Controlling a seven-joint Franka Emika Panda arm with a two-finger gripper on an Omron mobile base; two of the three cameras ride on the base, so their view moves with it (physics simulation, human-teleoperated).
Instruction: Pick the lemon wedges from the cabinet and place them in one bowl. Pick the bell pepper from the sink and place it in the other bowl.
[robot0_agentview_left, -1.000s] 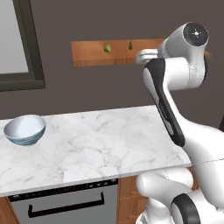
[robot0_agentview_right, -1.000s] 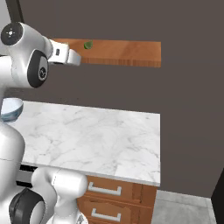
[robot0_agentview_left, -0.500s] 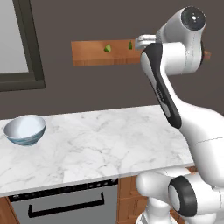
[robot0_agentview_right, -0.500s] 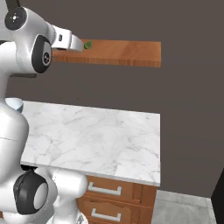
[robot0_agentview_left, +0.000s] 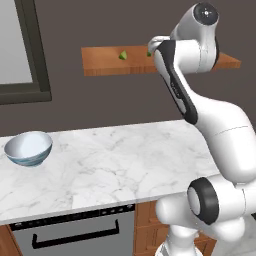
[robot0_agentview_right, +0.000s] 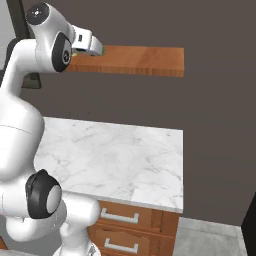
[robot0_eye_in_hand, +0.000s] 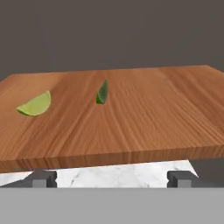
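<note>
On the cabinet (robot0_eye_in_hand: 144, 113) lie two lemon wedges (robot0_eye_in_hand: 35, 105) (robot0_eye_in_hand: 102, 92); fingers (robot0_eye_in_hand: 180, 178) spread wide, gripping nothing.

Reddish-brown grained cabinet (robot0_eye_in_hand: 131, 118); yellow-green lemon wedges (robot0_eye_in_hand: 35, 105); white, blue-grey streaked bowl (robot0_agentview_left: 28, 148); white grey-veined marble counter (robot0_agentview_left: 120, 165); dark grey wall (robot0_agentview_right: 215, 125).

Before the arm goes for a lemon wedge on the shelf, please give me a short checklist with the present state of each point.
1. Gripper open: ok, jaws stand wide.
2. Gripper empty: ok.
3. Both lemon wedges on the cabinet: ok, lying apart.
4. Hand at shelf height, facing the board: ok.
5. A wedge between the fingers: not ok, both lie further in.
6. Bowl on the counter, nothing in it: ok.
</note>
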